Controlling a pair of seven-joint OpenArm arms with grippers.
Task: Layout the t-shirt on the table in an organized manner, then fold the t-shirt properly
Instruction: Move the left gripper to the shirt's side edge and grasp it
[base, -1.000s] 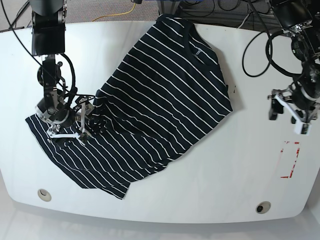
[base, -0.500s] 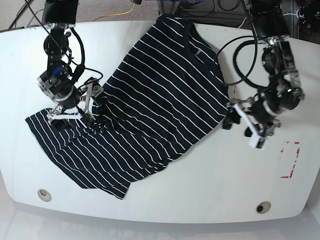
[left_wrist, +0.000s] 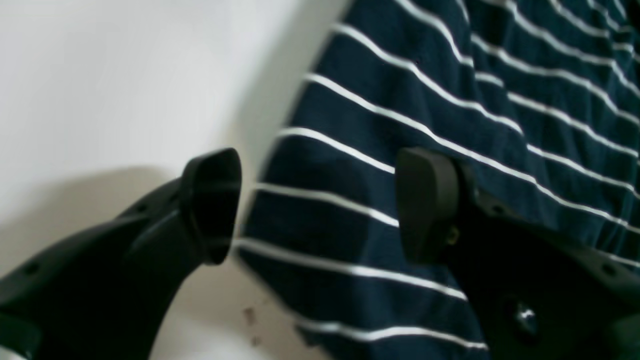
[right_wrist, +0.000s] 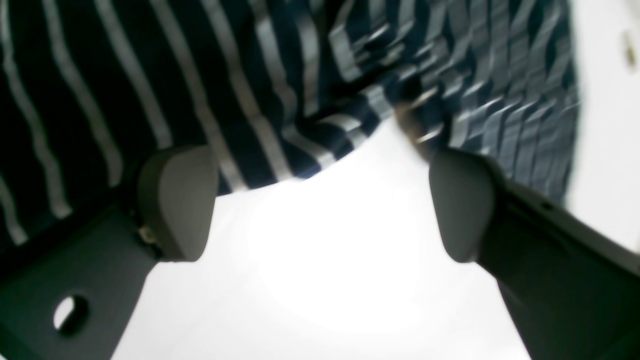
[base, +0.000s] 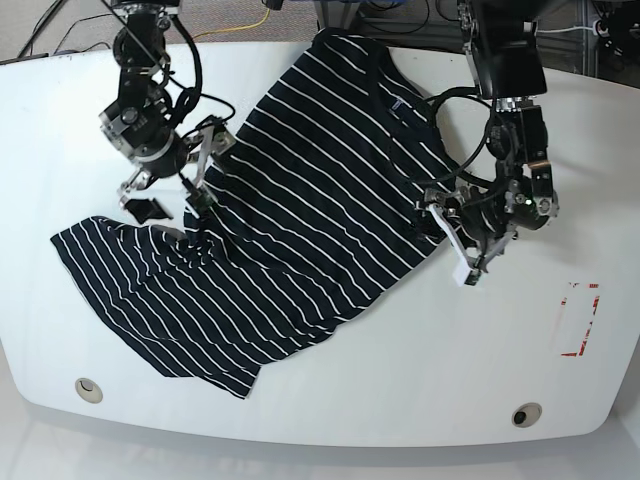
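The t-shirt, dark navy with thin white stripes, lies spread diagonally on the white table, with its neckline at the far edge. My left gripper is open at the shirt's right edge. In the left wrist view the t-shirt edge lies between the left gripper's fingers, one over fabric and one over the table. My right gripper is open at the shirt's left side. In the right wrist view the right gripper spans bare table, with bunched t-shirt just beyond its fingertips.
A red rectangular marking sits near the table's right edge. Two round holes lie along the near edge. Cables run behind the far edge.
The left arm swung in from the table's right side to the shirt's right edge. The right arm moved from the shirt's lower left part toward the far edge. The shirt barely shifted.
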